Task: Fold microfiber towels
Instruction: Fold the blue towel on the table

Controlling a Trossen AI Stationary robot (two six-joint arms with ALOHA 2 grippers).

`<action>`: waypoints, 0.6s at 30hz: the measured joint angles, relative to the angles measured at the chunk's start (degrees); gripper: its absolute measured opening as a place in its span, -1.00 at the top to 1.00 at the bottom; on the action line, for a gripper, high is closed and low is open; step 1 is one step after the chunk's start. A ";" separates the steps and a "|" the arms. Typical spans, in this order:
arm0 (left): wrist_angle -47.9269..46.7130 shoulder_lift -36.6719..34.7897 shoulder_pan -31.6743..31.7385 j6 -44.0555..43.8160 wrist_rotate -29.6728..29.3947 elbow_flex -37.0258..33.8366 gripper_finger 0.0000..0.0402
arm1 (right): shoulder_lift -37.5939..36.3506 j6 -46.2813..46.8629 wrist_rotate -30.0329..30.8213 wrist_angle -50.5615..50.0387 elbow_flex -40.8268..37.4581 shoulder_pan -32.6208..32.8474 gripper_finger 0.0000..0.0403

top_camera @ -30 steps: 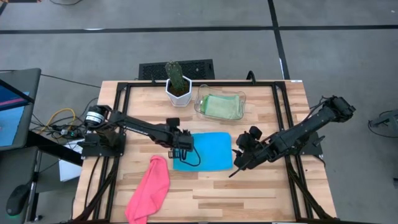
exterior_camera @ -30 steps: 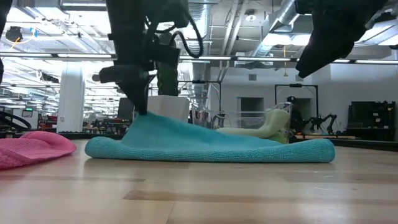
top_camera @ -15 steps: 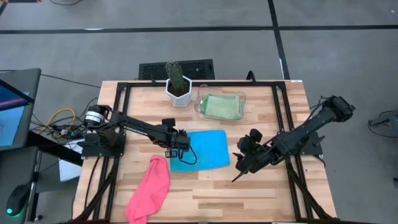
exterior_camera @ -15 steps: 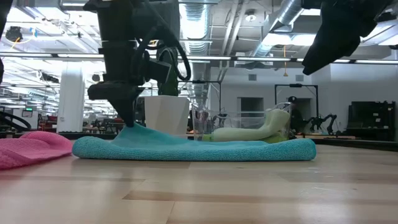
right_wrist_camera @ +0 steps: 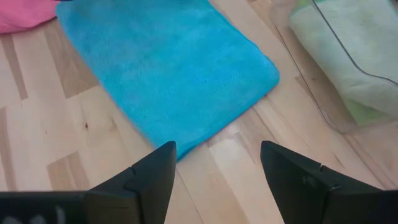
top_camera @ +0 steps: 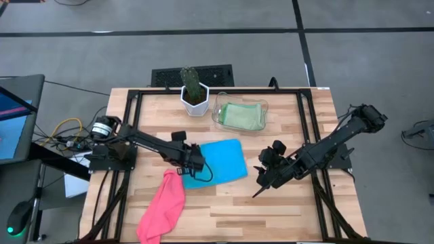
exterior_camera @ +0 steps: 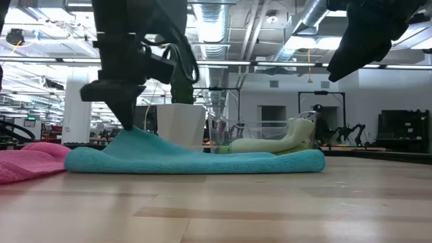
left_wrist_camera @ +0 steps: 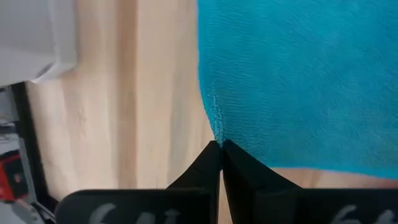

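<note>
**Soft cloth pinched at one edge: handling notes by view**

High view. The turquoise towel lies flat near the middle of the tabletop, already doubled into a rectangle by the look of it. The left tool is closed on the towel's edge nearest the left arm. The right tool hovers just off the opposite edge, fingers spread, holding nothing. The pink towel lies crumpled close to the turquoise one, on the left arm's side. A green towel sits in the clear tray, beside a potted cactus.

Low view. Where it is pinched, the turquoise towel rises into a small peak and sags away on either side: the fabric is light, limp and holds no shape of its own.

Left wrist view. The left tool has its fingertips pressed together on the towel's hem; the pile looks plush and should resist slipping.

Right wrist view. The right tool stands open over bare wood, just short of a free corner. Judged from this, edges and corners are the best holds; a grip mid-cloth would likely bunch it.
</note>
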 joint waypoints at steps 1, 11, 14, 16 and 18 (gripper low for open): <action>-0.43 0.01 -0.24 -0.16 0.90 0.31 1.00 | -0.01 0.01 -0.02 -0.01 0.00 0.00 -0.29; -2.30 -0.45 -3.10 -7.02 3.72 1.25 1.00 | -0.02 0.08 -0.02 0.02 0.00 0.00 -0.29; -3.29 -0.44 -3.92 -7.66 -0.51 1.25 1.00 | 0.00 0.06 -0.02 0.03 0.02 0.00 -0.29; -4.85 -0.44 -3.88 -8.23 0.26 1.25 1.00 | 0.00 0.07 -0.02 0.00 0.01 0.00 -0.29; -6.62 -0.42 -3.80 -9.61 2.10 1.56 1.00 | 0.00 0.08 -0.02 0.00 0.01 0.02 -0.29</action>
